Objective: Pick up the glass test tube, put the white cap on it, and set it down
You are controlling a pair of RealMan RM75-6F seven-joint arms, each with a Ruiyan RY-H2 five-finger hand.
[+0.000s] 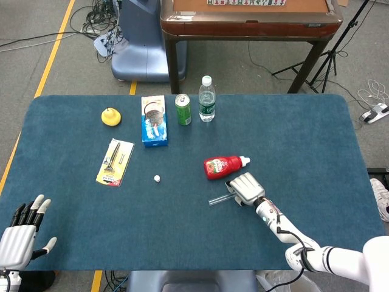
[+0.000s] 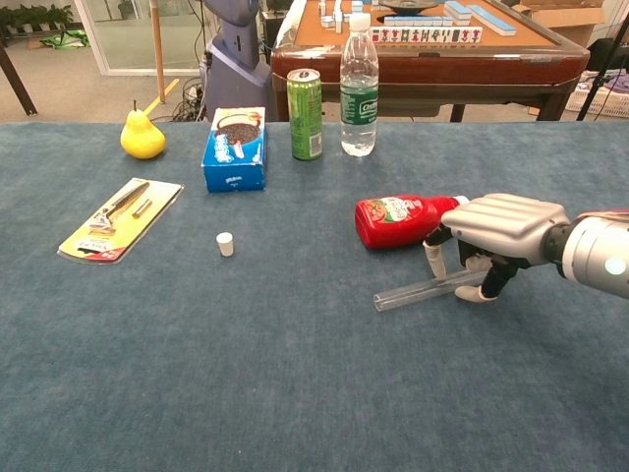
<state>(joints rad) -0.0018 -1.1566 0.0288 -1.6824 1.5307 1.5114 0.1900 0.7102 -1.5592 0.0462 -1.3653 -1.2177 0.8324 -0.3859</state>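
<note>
The tabletop (image 2: 295, 393) was dark blue, the bottle (image 2: 398, 220) red, the can (image 2: 305, 114) green, the pear (image 2: 142, 137) yellow, the cap (image 2: 225, 244) white.

Grey floor (image 1: 48, 61) with yellow tape line (image 1: 56, 45); brown wooden table (image 1: 249, 21) behind; loose cables (image 1: 97, 21); tripod (image 1: 331, 58) at right.

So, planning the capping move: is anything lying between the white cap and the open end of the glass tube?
No. In the chest view only bare blue cloth separates the white cap from the glass test tube.
</note>
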